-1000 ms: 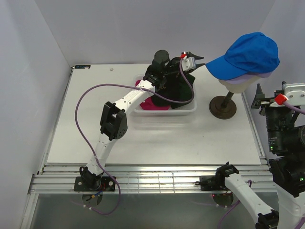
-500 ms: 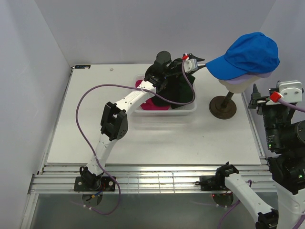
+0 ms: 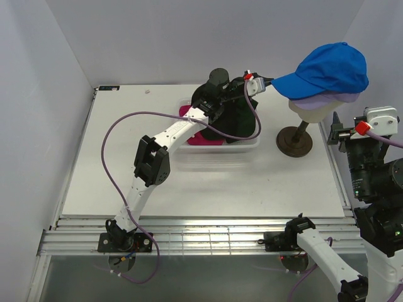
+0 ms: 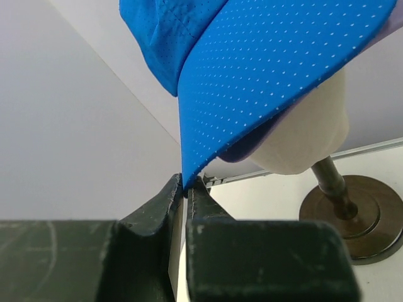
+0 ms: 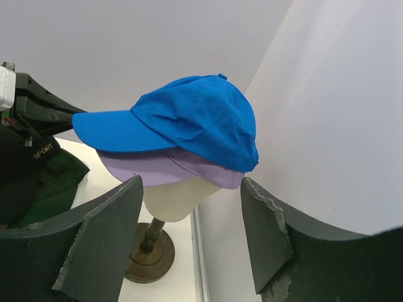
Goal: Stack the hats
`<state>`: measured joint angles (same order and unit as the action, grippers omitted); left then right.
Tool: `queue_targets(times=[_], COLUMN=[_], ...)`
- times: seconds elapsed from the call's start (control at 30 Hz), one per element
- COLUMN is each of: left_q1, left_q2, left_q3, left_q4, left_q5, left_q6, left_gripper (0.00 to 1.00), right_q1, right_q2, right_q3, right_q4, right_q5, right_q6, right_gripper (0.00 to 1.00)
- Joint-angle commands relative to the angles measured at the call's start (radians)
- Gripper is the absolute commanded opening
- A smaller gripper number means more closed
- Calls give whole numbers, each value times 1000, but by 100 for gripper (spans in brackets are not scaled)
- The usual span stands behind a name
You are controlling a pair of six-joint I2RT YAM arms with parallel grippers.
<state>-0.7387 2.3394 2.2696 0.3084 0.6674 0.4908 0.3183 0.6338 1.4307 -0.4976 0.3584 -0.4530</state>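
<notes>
- left gripper (image 4: pixel 187 187): clamped on the brim tip of blue cap (image 4: pixel 271 69); crown straight ahead of fingers, brim-to-crown axis in line with them.
- blue cap sits over lavender cap (image 5: pixel 170 167) on mannequin head (image 5: pixel 173 198).
- right gripper (image 5: pixel 189 189): spread, empty, cap ahead, apart.

Left arm (image 3: pixel 170 132) stretched to upper centre, left gripper (image 4: pixel 187 187) pinched on blue cap (image 4: pixel 271 75) brim; right gripper (image 5: pixel 192 189) at right edge, jaws apart
</notes>
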Motion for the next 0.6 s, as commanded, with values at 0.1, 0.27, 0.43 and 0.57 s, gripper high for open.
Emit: queue_targets(times=[0.1,0.27,0.43,0.57], left_q1=[-10,-16,-30,-37], left_q2=[-72,-86,-97,-114], left_q3=[22,19,33,25], left_q4=[-12,-32,-42,-55], left_q5=[-26,-48,-89,-117], left_q6=[6,83,169,241], left_gripper=[13,11,7,3], right_q1=[2,2,2,2], right_q2=[1,-5,-5,4], right_q3=[20,17,13,19], right_q4=[19,19,18,8], right_q5=[-10,-3,2,-12], right_q6=[-1,0,4,10], right_gripper=[69,69,69,69])
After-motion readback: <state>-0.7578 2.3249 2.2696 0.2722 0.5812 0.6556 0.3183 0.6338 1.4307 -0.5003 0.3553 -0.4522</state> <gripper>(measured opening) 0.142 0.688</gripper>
